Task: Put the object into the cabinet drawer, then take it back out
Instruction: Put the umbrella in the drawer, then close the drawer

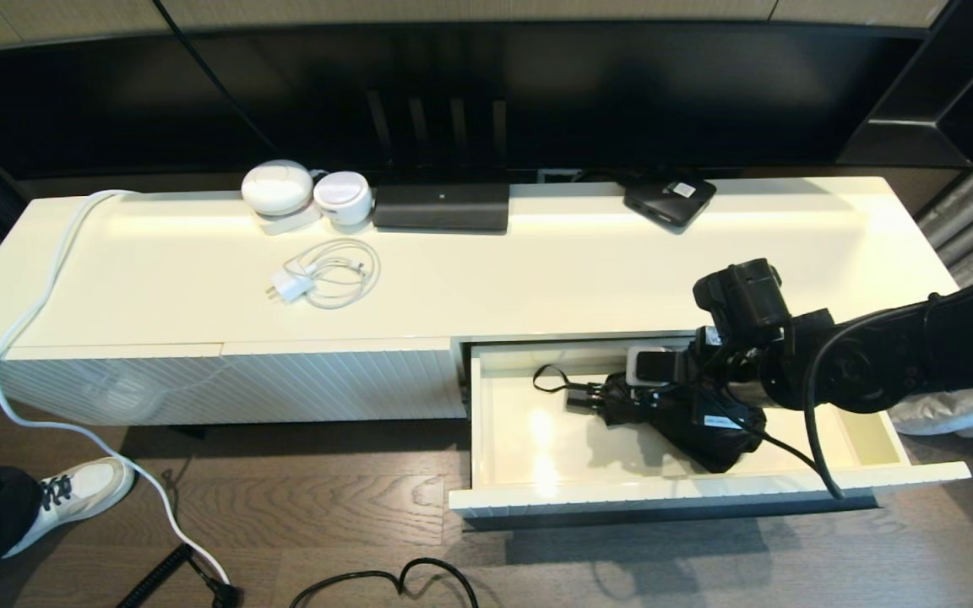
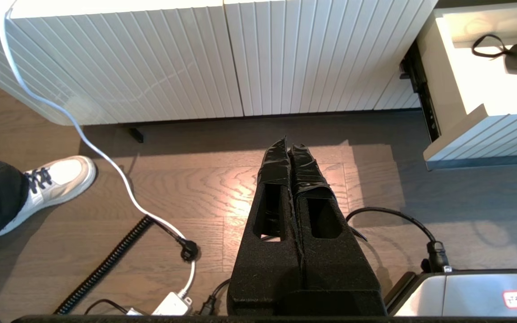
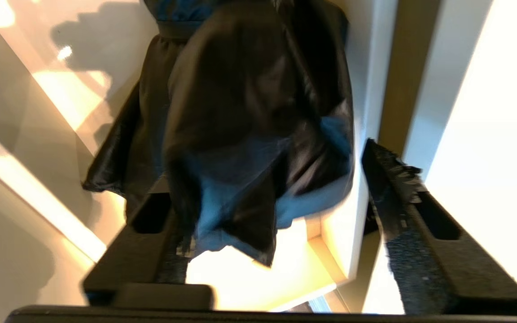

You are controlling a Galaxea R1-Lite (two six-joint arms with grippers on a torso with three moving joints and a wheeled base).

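Observation:
The cream cabinet drawer (image 1: pixel 529 460) stands pulled out at the right of the cabinet. Inside it lies the black folding umbrella (image 1: pixel 626 407), its short handle and wrist loop (image 1: pixel 547 377) pointing left. My right gripper (image 1: pixel 689 393) is down in the drawer over the umbrella's fabric end. In the right wrist view that gripper (image 3: pixel 263 179) is open, with loose black fabric (image 3: pixel 249 112) hanging between the spread fingers (image 3: pixel 402 202). The left gripper (image 2: pixel 289 148) is shut on nothing, high over the wooden floor in front of the cabinet. The loop (image 2: pixel 487 42) also shows in the left wrist view.
On the cabinet top (image 1: pixel 579 262) sit two white round devices (image 1: pixel 277 187), a coiled white charger (image 1: pixel 317 279), a long black device (image 1: pixel 441 207) and a flat black labelled box (image 1: pixel 669 198). A white cable (image 1: pixel 22 338), black cables and a person's shoe (image 1: pixel 73 498) are on the floor.

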